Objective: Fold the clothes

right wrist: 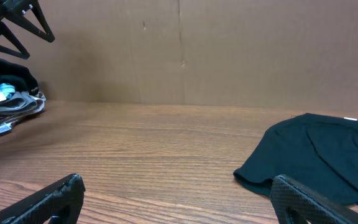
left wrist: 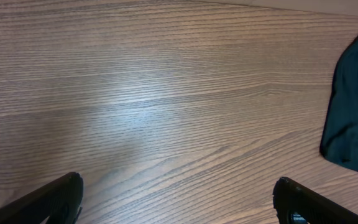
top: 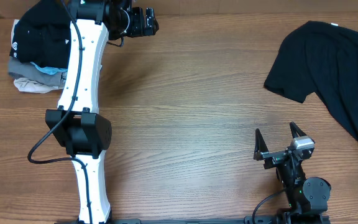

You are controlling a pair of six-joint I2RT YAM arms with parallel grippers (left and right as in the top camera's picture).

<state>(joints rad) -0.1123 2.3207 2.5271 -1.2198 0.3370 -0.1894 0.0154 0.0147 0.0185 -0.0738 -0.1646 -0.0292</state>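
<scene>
A black short-sleeved shirt (top: pixel 337 68) lies spread at the table's far right; its sleeve shows in the left wrist view (left wrist: pixel 352 124) and the right wrist view (right wrist: pixel 319 155). A bundle of clothes (top: pixel 36 56) sits at the far left: a black shirt with a white logo on top of light-blue, grey and beige pieces, also in the right wrist view (right wrist: pixel 8 99). My left gripper (top: pixel 146 23) is open and empty, high at the far middle-left, over bare wood (left wrist: pixel 178 202). My right gripper (top: pixel 279 138) is open and empty near the front right, short of the spread shirt (right wrist: pixel 178 199).
The wooden table (top: pixel 185 106) runs between the two garments. A brown cardboard wall (right wrist: pixel 185 50) stands behind the table. The left arm's white body (top: pixel 82 106) stretches from the front edge to the back left, beside the bundle.
</scene>
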